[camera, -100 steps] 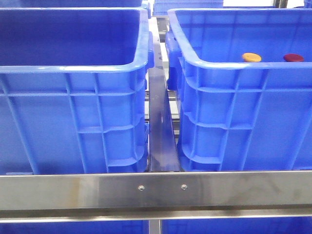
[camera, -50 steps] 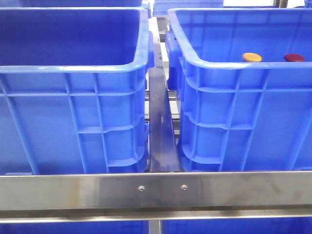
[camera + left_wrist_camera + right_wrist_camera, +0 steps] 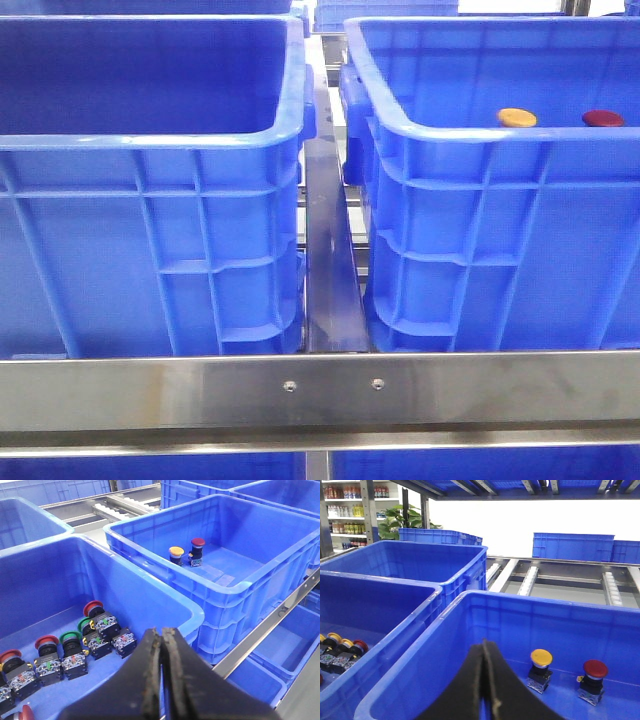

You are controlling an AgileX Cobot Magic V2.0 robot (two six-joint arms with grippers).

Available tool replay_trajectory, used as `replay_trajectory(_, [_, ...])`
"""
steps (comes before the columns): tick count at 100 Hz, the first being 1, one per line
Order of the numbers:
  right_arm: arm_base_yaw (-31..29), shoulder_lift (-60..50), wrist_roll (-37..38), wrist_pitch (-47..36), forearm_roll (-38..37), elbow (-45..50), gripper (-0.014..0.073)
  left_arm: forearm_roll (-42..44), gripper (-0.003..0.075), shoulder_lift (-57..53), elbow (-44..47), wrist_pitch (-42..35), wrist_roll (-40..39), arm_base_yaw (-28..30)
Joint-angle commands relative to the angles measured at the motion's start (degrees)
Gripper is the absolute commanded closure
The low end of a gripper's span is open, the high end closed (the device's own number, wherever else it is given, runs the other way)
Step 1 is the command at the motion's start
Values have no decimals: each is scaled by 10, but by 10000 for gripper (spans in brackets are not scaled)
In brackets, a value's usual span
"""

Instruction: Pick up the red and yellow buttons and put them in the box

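The yellow button [image 3: 516,117] and the red button [image 3: 602,118] stand side by side inside the right blue box [image 3: 480,135], only their caps showing over its rim in the front view. In the right wrist view the yellow button [image 3: 540,664] and red button [image 3: 593,675] sit upright on the box floor, just beyond my right gripper [image 3: 483,642], which is shut and empty. My left gripper [image 3: 161,630] is shut and empty over the near crate's rim, well apart from the yellow button [image 3: 175,555] and red button [image 3: 196,550]. No gripper shows in the front view.
The left blue crate [image 3: 150,140] holds several red, green and yellow push buttons [image 3: 95,630] along its floor. A steel rail [image 3: 320,390] crosses in front of both crates. More blue crates [image 3: 570,545] and roller tracks [image 3: 527,580] lie behind.
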Motion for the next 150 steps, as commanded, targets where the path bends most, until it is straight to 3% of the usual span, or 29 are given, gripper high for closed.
replay_trajectory(1, [1, 3, -5, 1, 28, -14, 655, -21, 740, 4, -12, -32, -1, -5])
replay_trajectory(35, [1, 3, -5, 1, 28, -14, 655, -17, 740, -4, 32, -32, -1, -5])
replay_trajectory(47, [1, 3, -5, 1, 28, -14, 655, 69, 740, -11, 53, -23, -1, 9])
replay_trajectory(73, [1, 3, -5, 1, 28, -14, 655, 128, 740, -88, 107, -1, -1, 98])
replay_trajectory(88, [1, 3, -5, 1, 28, -14, 655, 263, 740, -132, 130, 15, -1, 169])
replay_trajectory(99, [1, 3, -5, 1, 28, -14, 655, 256, 740, -160, 137, 64, -1, 221])
replay_trajectory(109, [1, 3, -5, 1, 28, -14, 655, 235, 740, -188, 148, 62, 1, 247])
replay_trajectory(131, [1, 3, -5, 1, 28, -14, 655, 261, 740, -217, 160, 29, -206, 290])
replay_trajectory(141, [1, 3, -5, 1, 28, -14, 655, 284, 740, -217, 164, -8, -246, 297])
replay_trajectory(150, [1, 3, -5, 1, 28, -14, 655, 300, 740, -217, 180, -87, -258, 297])
